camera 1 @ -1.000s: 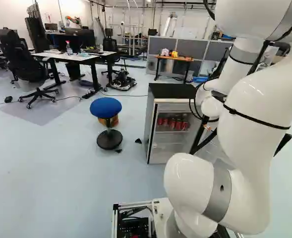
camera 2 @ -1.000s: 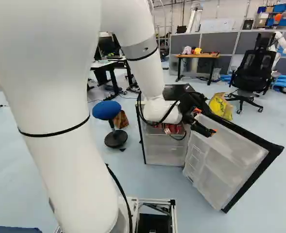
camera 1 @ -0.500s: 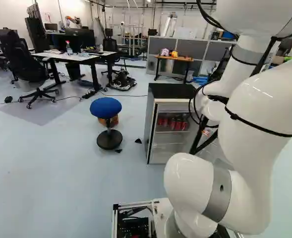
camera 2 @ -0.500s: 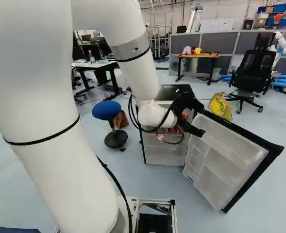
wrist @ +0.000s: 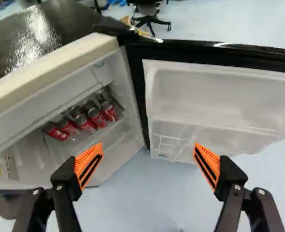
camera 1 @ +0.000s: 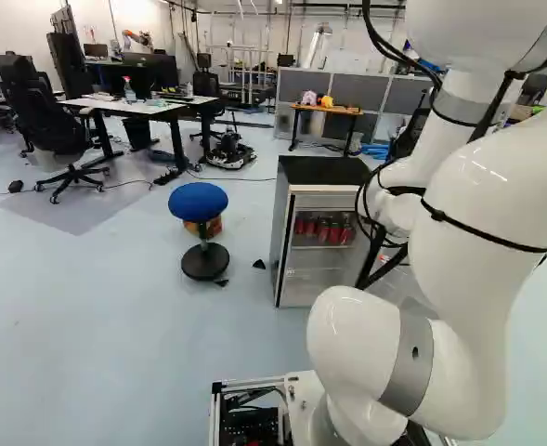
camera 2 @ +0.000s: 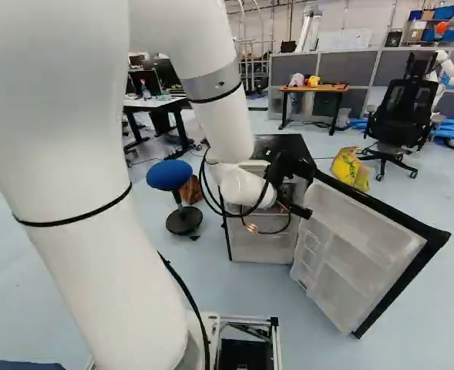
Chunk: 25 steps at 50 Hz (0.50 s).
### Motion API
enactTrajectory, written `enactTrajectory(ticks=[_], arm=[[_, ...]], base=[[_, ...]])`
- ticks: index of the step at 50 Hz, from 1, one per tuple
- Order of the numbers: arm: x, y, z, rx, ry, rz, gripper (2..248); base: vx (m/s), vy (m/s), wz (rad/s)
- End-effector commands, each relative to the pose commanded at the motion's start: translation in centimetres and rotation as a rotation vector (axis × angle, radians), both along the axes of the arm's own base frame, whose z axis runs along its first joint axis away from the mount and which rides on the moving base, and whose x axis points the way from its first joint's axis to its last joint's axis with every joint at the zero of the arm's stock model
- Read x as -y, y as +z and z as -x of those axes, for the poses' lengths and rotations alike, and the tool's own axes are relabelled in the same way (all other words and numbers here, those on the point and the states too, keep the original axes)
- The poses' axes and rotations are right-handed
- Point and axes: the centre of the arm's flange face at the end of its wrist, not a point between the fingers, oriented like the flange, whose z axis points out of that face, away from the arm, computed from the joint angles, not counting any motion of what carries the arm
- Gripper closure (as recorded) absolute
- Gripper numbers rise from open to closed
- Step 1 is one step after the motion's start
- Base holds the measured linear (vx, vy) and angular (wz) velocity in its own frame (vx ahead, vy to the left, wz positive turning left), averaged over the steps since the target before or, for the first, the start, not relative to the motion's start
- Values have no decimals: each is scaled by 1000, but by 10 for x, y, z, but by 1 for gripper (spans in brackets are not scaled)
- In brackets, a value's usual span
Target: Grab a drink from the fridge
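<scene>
The black two-fingered gripper (wrist: 148, 146) stood with its orange pads (wrist: 88, 166) wide apart and nothing between them. The red drink cans (wrist: 86, 123) stood upright in a row on the upper shelf (camera 1: 321, 247) of the small fridge (camera 1: 323, 171), right of the middle of the left base view. In the right base view the white arm (camera 2: 223, 127) came down from the upper left, and its wrist blocked most of the shelf.

What mattered most was the sideways offset. In the wrist view the cans were ahead of the gripper but beyond its cabinet-side finger, while the gap between the fingers faced the hinge side, where the cabinet met the open door (camera 2: 365, 239), at the lower right of the right base view. The nearest can to the hinge, at that end of the row, looked the likeliest pick. The arm would probably have to shift across toward the compartment, away from the door, before reaching in. With each can's long axis vertical, the fingers would need to close from its two sides; a straight push forward risked catching the cabinet's edge or the door
</scene>
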Motion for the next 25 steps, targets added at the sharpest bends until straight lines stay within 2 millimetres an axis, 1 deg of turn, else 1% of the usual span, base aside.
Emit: enactTrajectory(ticks=[25], arm=[[-7,-35,-9,-178,251,-36,3]], base=[[0,0,0]])
